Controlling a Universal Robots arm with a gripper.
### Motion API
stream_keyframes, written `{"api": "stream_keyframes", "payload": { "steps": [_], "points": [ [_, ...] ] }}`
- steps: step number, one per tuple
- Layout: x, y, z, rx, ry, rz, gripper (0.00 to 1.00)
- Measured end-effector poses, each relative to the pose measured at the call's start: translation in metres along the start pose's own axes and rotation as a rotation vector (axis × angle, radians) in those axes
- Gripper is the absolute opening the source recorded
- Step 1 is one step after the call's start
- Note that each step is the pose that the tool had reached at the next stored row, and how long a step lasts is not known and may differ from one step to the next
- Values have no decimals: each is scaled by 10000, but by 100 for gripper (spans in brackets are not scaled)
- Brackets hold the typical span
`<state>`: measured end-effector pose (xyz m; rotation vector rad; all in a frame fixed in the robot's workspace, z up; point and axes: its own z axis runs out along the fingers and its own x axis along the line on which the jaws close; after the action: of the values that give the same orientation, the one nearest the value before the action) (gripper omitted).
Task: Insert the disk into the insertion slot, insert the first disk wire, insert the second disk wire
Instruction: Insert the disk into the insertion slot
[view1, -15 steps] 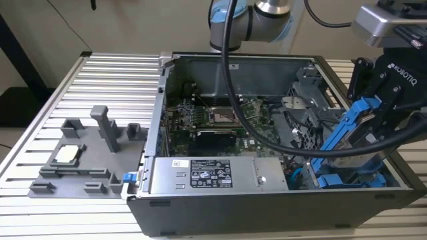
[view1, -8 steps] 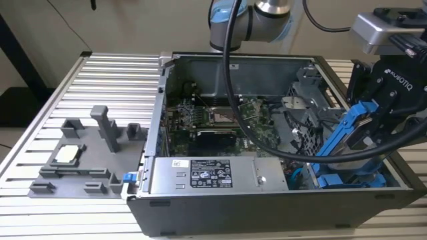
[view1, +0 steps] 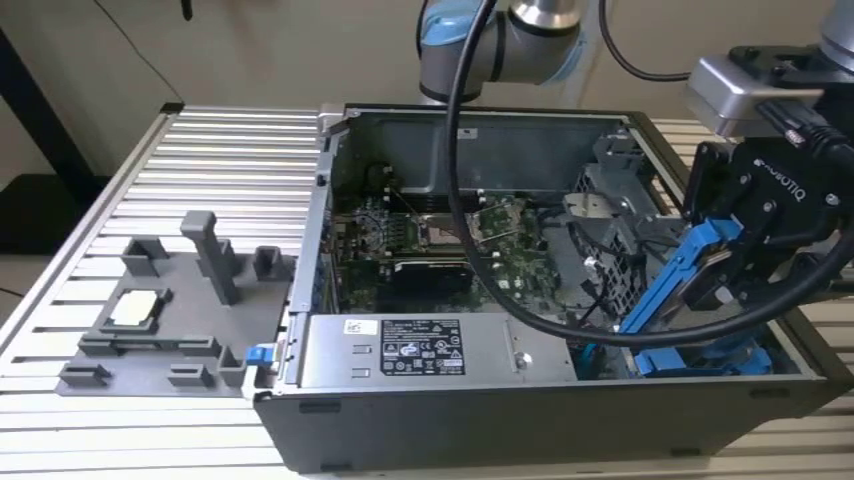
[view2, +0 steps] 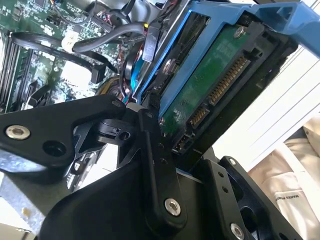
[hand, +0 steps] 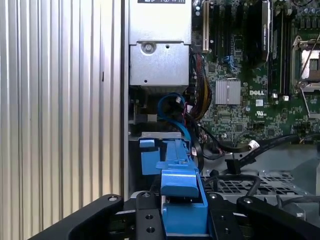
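A: Where's the disk (view1: 667, 290) sitting right now?

B: Lower right of the exterior view, tilted over the open PC case (view1: 400, 420), just beside the drive cage (view1: 607, 265). The gripper (view1: 714, 272) is clamped tight on it.

**Ribbed metal table before a plain beige wall**

Below the pincer (view1: 727, 285) spreads a table (view1: 227, 150) of pale ribbed metal. Its bare stretch lies well apart from the pincer, toward the exterior view's left. In the first wrist view the slats (hand: 60, 100) run just beside the pincer. Behind and above it rises a plain beige wall (view1: 267, 50). Far from the pincer, past the table's edge, a dark stand (view1: 47, 130) slants over pale floor (view1: 16, 275). The light is soft and even.
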<state>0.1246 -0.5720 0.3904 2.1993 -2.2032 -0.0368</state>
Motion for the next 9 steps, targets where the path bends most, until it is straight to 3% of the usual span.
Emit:
{"api": "stream_keyframes", "payload": {
  "steps": [9],
  "points": [
    [-1, -5, 145, 0, -5, 0, 33]
  ]
}}
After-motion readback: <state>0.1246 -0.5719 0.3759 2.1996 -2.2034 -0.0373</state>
